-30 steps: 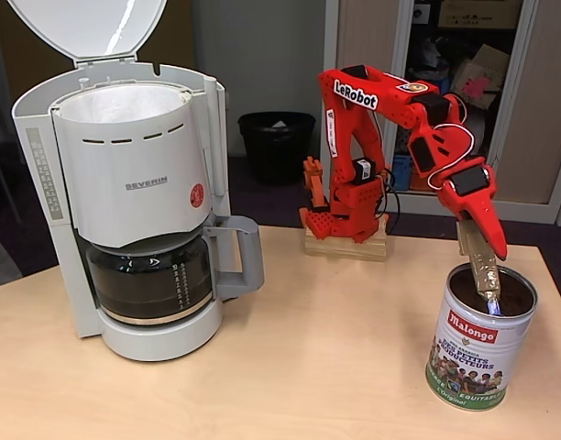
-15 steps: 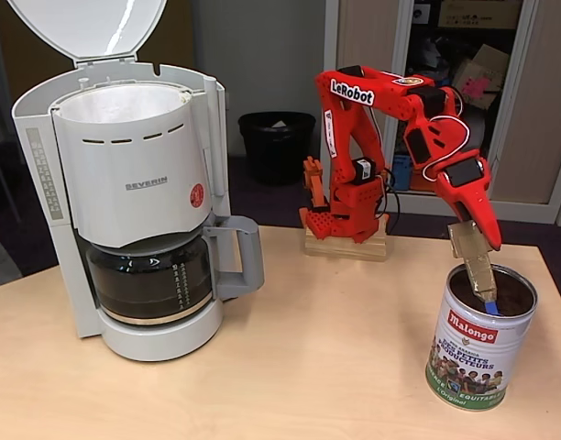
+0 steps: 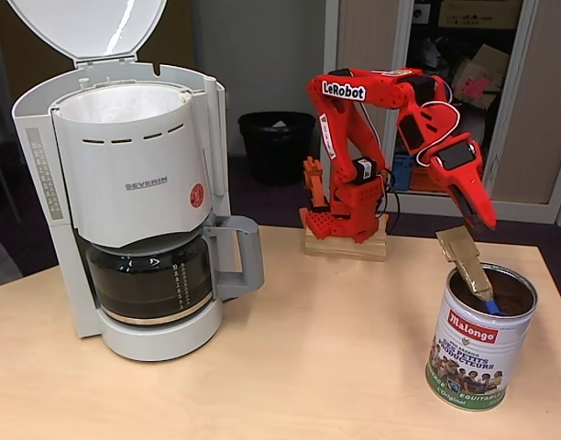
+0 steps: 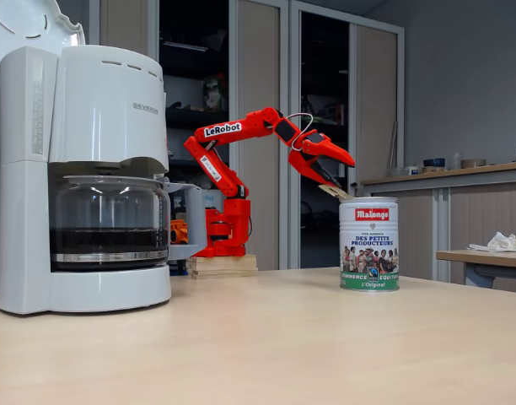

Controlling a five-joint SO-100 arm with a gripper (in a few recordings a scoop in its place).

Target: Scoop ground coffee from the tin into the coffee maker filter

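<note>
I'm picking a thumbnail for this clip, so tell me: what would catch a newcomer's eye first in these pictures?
The bright red arm at the back of the table, bent over to the right, its gripper just above a gold-coloured scoop that dips into the open Malongo tin at the right. Next, the big white coffee maker on the left, lid up, white filter showing in its basket.

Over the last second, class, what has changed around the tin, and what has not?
The hand rose and drew back from the tin, tilting the gold scoop as it let go; the scoop's tip remains inside the tin. The tin and the coffee maker stayed put.
</note>
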